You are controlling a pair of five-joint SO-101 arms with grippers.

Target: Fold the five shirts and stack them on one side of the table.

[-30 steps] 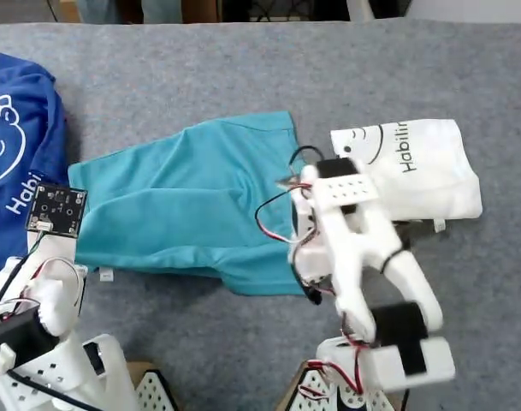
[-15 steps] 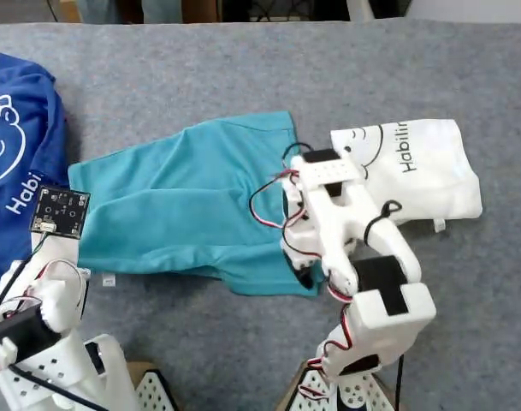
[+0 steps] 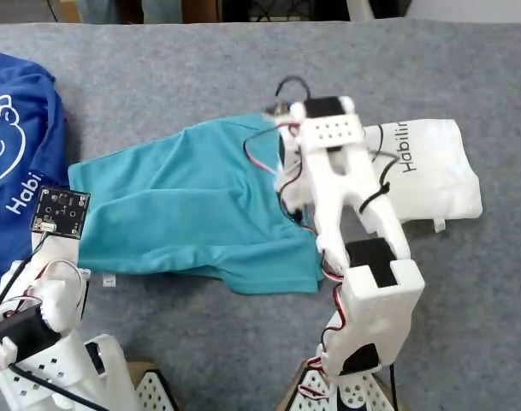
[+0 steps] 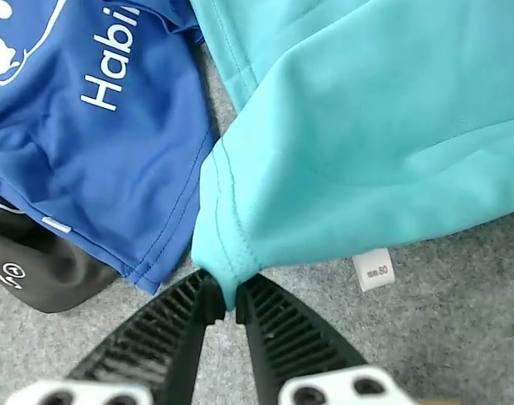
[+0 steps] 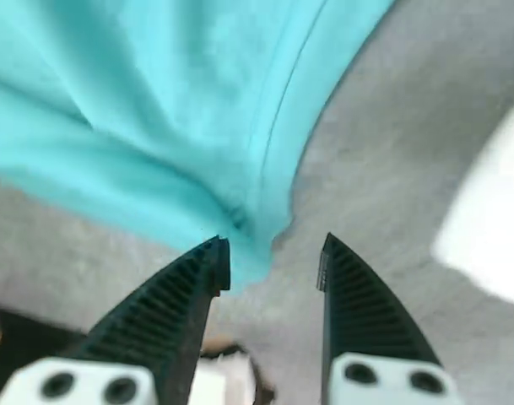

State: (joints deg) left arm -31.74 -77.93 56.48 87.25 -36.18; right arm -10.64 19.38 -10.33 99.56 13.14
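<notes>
- High view first, for your bearings: the teal shirt (image 3: 192, 205) lies spread and creased in the middle of the grey table (image 3: 200, 68), not folded.
- Your blue shirt (image 3: 20, 145) sits unfolded at the table's left edge, up against the teal shirt's left side. The white shirt (image 3: 431, 171) lies folded on the right, just beside the teal one.
- Your left arm (image 3: 46, 257) stands at the near left corner of the teal shirt.
- From the left wrist view, your left gripper (image 4: 227, 302) is clamped on that corner, with the hem pinched tight between the two black ribbed fingers (image 4: 176, 333).
- That view also shows the blue shirt touching the teal hem right next to the pinched corner. A small white label (image 4: 373, 270) pokes out from under the teal shirt onto the table.
- A black item (image 4: 29, 270) lies partly under the blue shirt; you cannot tell what it is.
- Your right arm (image 3: 354, 197) stretches from the near edge along the teal shirt's right side, between it and the white shirt. Its wrist is over the middle of the shirt's right side.
- From the right wrist view, your right gripper (image 5: 272, 257) has its jaws well apart and grips nothing.
- A corner of the teal shirt lies on the table between the jaws, close against one finger. Whether it touches that finger cannot be told.
</notes>
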